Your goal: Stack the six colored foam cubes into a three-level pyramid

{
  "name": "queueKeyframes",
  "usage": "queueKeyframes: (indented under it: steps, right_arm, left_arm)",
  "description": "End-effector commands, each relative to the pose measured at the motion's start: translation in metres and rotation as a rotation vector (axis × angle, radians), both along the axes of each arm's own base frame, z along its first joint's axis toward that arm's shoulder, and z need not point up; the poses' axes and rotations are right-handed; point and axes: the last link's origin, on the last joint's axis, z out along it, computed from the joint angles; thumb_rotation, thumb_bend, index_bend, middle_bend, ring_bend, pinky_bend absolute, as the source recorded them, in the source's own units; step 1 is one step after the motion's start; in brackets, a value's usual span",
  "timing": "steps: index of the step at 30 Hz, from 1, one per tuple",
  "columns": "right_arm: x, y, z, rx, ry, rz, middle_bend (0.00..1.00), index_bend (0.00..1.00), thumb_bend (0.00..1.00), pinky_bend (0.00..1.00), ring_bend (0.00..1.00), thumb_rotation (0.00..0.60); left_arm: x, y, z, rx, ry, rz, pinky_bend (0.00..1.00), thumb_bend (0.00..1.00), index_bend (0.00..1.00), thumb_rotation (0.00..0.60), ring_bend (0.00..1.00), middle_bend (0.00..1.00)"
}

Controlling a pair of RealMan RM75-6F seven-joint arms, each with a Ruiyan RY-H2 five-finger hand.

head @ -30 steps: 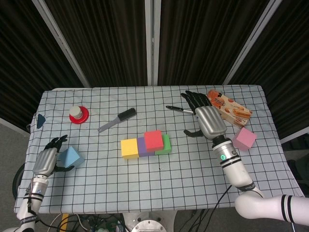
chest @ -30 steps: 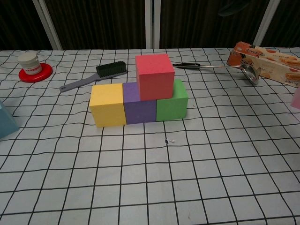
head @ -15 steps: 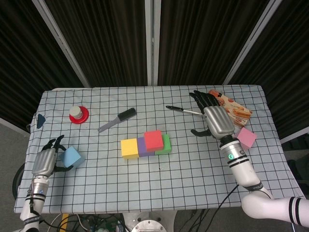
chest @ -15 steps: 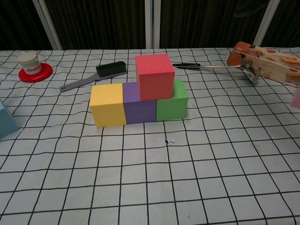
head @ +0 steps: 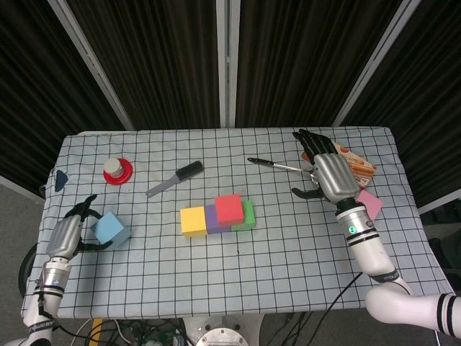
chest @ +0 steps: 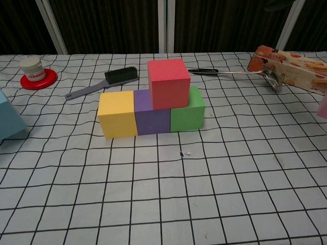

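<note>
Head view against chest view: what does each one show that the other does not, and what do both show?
Only the head view shows both hands: the left hand around the blue cube, and the right hand open near the pink cube. Only the chest view shows the ladle's bowl. Both show the red cube on the row, the brush and the snack box.

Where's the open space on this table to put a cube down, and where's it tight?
Widest bare cloth lies along the near edge, in front of the yellow cube, purple cube and green cube. Also free: between the brush and ladle. Crowded: the far right corner, where the right robot hand, snack box and pink cube cluster.
</note>
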Motion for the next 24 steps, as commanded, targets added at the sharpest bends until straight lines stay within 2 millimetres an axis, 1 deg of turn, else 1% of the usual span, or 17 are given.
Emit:
queueKeyframes:
  steps: [1,4,5,8,9,14,17,20,24]
  right_arm:
    - [0.0,0.0,0.005,-0.014,-0.01,-0.001,0.02,0.0,0.06,0.0,0.0,0.6]
    - [-0.004,0.001,0.011,-0.034,-0.026,-0.009,0.02,0.0,0.06,0.0,0.0,0.6]
    - [-0.006,0.002,0.013,-0.039,-0.03,-0.016,0.02,0.0,0.06,0.0,0.0,0.6]
    - [-0.013,0.004,0.016,-0.042,-0.035,-0.033,0.02,0.0,0.06,0.0,0.0,0.6]
    - [-0.015,0.004,0.017,-0.044,-0.036,-0.038,0.02,0.0,0.06,0.0,0.0,0.6]
    - [-0.023,0.006,0.026,-0.087,-0.077,-0.052,0.01,0.0,0.06,0.0,0.0,0.6]
    - [-0.027,0.005,0.03,-0.102,-0.089,-0.061,0.01,0.0,0.06,0.0,0.0,0.6]
    - [-0.031,0.006,0.032,-0.106,-0.091,-0.073,0.01,0.0,0.06,0.0,0.0,0.6]
    - [-0.036,0.007,0.033,-0.104,-0.104,-0.082,0.01,0.0,0.06,0.0,0.0,0.6]
  left_arm:
    - [0.012,0.011,0.019,0.025,-0.034,-0.11,0.16,0.06,0.06,0.6,0.11,0.41]
    - [0.025,0.023,0.026,0.024,-0.031,-0.25,0.17,0.05,0.06,0.6,0.11,0.41]
    - [0.03,0.029,0.027,0.011,-0.029,-0.303,0.19,0.05,0.06,0.6,0.11,0.41]
    - [0.042,0.044,0.027,-0.03,-0.06,-0.373,0.3,0.05,0.06,0.6,0.14,0.41]
    - [0.047,0.048,0.026,-0.04,-0.067,-0.393,0.32,0.06,0.06,0.6,0.15,0.42]
    - [0.08,0.068,0.021,-0.109,-0.067,-0.492,0.32,0.06,0.06,0.6,0.16,0.43]
    - [0.097,0.077,0.018,-0.137,-0.049,-0.516,0.32,0.06,0.06,0.6,0.16,0.43]
    - [0.111,0.082,0.012,-0.163,-0.059,-0.515,0.32,0.06,0.06,0.6,0.15,0.44]
    - [0.122,0.084,0.003,-0.194,-0.056,-0.497,0.32,0.06,0.06,0.6,0.16,0.44]
